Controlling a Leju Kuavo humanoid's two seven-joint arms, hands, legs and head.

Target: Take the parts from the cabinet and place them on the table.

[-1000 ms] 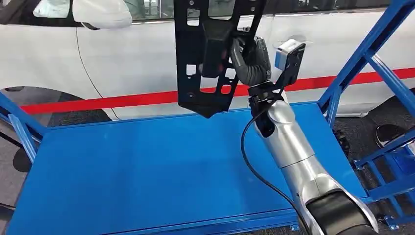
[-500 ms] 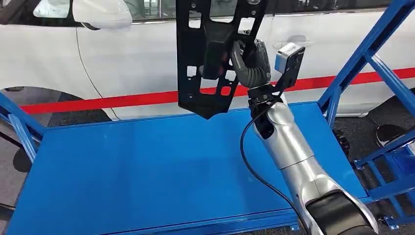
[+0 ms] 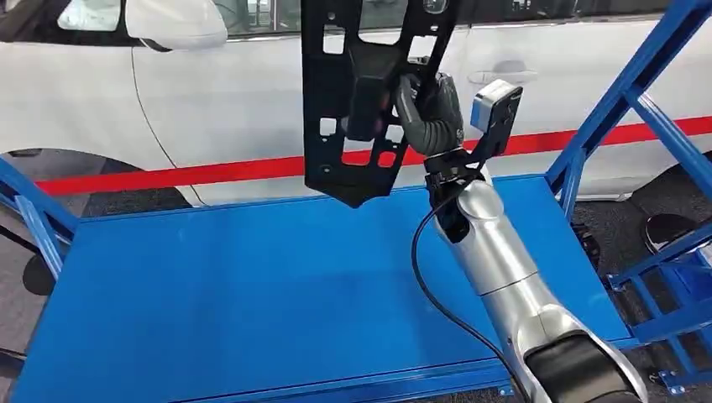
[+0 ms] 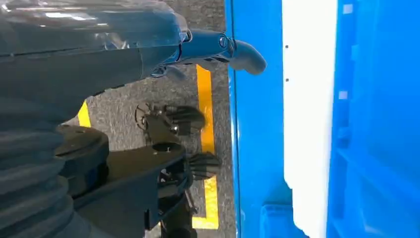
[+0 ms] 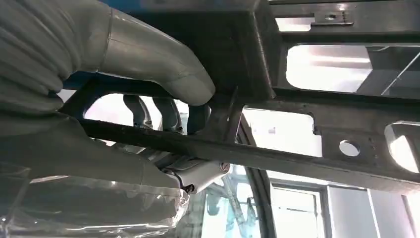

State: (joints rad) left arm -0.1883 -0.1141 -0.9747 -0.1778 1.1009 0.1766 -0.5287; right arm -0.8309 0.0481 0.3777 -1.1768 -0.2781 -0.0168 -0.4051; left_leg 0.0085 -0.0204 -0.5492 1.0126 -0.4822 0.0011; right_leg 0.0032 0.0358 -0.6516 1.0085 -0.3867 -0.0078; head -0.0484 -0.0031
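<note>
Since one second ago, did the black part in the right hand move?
Yes, slightly. The black perforated panel, held by the right hand, has drifted down a little against the car's red stripe; it hangs above the blue table.

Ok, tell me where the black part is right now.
In the head view the black part hangs upright in the right hand, above the blue table's far edge.

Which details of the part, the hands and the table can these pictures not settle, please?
- Black part: its top is cut off by the head view's upper edge.
- Right hand: its fingers are partly hidden behind the part.
- Blue table: the near left corner is cut off.
</note>
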